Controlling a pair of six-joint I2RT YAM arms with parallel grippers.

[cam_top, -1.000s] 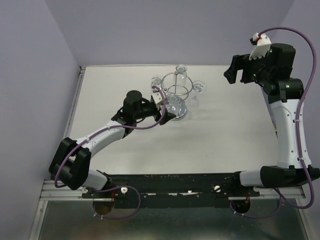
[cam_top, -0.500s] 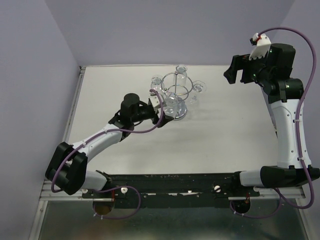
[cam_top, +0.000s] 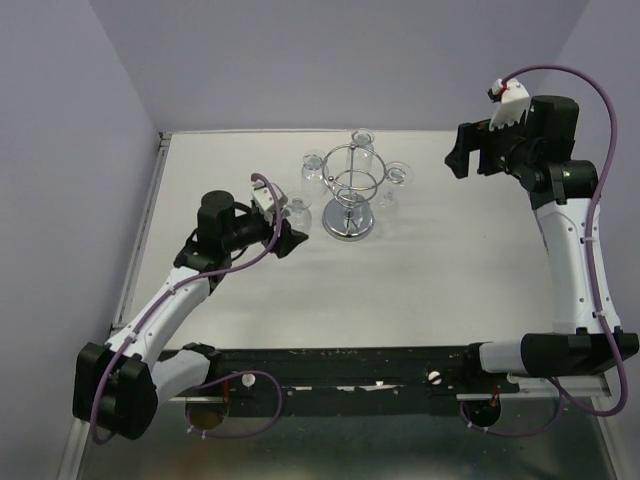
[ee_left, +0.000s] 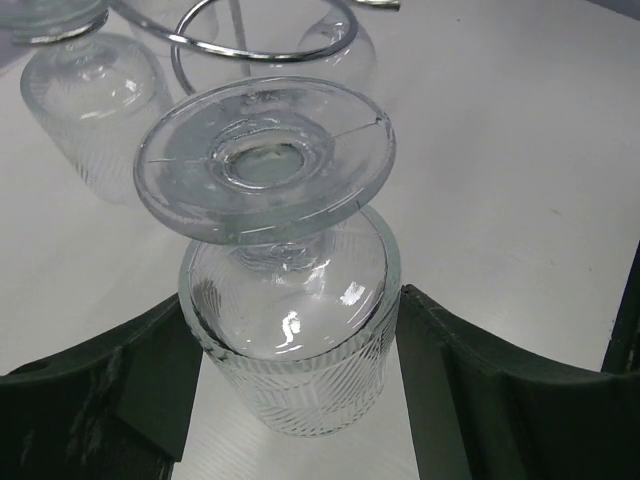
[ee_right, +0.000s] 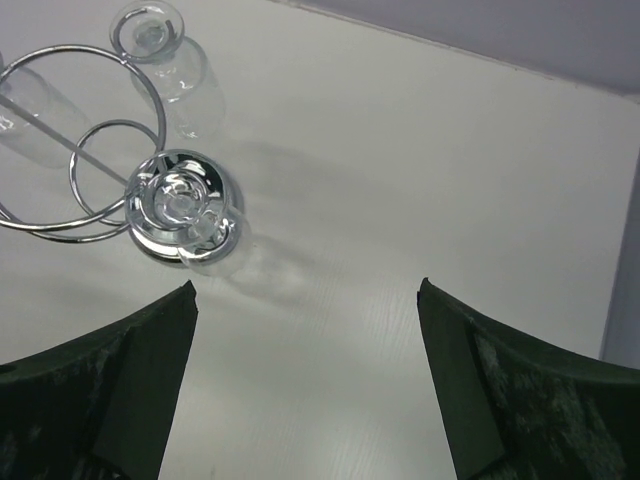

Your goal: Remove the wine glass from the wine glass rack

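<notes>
Gripping the upturned wine glass by its bowl, left fingers are holding it beside the wine glass rack; right fingers are hanging open. Slick glass could be slipping free, shattering on the table.

- No text, label, brand, number or sign is legible in any view.
- Wine glass and wine glass rack: no markings can be read on either.
</notes>
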